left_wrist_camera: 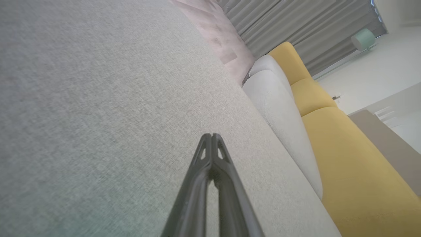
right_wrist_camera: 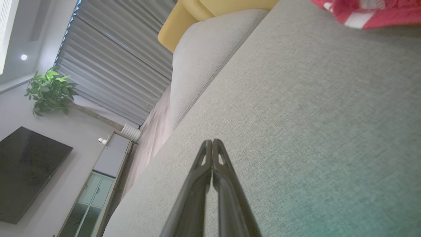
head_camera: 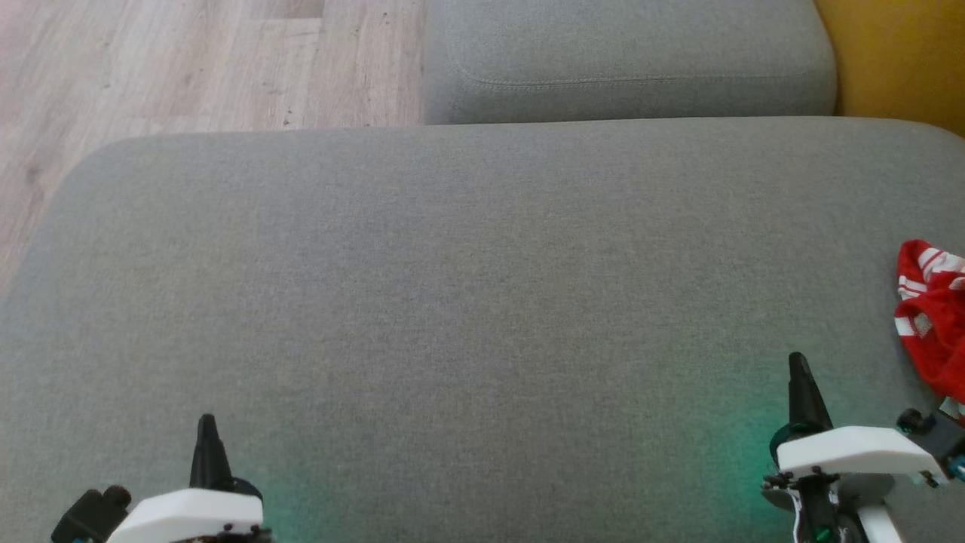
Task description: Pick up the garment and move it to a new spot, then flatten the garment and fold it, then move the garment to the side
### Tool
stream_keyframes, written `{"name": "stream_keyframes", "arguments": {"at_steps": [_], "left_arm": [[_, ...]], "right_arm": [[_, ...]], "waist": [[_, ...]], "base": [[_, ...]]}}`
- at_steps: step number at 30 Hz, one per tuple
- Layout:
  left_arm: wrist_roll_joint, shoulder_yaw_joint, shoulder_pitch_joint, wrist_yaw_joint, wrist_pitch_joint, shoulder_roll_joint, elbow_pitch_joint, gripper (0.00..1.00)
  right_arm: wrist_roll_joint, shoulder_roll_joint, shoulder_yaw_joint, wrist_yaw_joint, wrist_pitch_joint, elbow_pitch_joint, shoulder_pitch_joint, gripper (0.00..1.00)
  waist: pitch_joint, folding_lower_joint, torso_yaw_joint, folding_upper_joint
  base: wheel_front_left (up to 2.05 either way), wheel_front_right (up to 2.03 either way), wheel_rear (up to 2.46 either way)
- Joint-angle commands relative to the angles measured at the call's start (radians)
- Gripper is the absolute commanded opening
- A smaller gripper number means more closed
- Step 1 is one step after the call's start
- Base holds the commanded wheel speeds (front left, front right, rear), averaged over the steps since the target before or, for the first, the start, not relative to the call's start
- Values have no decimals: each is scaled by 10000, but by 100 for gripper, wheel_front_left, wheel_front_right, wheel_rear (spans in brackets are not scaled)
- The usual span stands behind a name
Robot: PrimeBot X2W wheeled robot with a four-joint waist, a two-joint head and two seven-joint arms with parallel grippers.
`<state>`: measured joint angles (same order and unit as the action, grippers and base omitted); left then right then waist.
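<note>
The garment (head_camera: 935, 320), red with white stripes, lies bunched at the right edge of the big grey cushion (head_camera: 467, 286); part of it is cut off by the head view's border. It also shows at the top right of the right wrist view (right_wrist_camera: 368, 11). My right gripper (head_camera: 798, 362) is shut and empty, a little left of and nearer than the garment, its tips together (right_wrist_camera: 212, 142). My left gripper (head_camera: 206, 421) is shut and empty at the lower left, far from the garment, tips together (left_wrist_camera: 211, 135) over bare cushion.
A second grey cushion (head_camera: 626, 60) lies beyond the big one. Wooden floor (head_camera: 188, 68) runs at the far left. A yellow sofa part (head_camera: 905, 53) sits at the far right. A plant (right_wrist_camera: 49, 90), a dark screen (right_wrist_camera: 29, 171) and curtains (right_wrist_camera: 115, 59) stand in the room.
</note>
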<state>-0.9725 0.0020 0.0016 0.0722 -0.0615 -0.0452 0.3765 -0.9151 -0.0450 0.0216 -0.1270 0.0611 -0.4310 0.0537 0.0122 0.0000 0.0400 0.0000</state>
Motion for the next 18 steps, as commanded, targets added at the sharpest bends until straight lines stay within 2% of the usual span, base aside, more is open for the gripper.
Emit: {"name": "stream_keyframes", "arguments": {"at_steps": [1,18], "left_arm": [[-254,289,-508,106,83,-29,-393,0],[-2054,532,-681,247,573,-35,-663,0]], "right_arm": [[-291,-35,-15,-20,-76,433,517,0],[-2248,-41,262,-25,-567,854,525,0]], "waist": [[-3,0,-8,0],[-48,0,-124,0]], "base": [[0,0,0],[0,0,0]]}}
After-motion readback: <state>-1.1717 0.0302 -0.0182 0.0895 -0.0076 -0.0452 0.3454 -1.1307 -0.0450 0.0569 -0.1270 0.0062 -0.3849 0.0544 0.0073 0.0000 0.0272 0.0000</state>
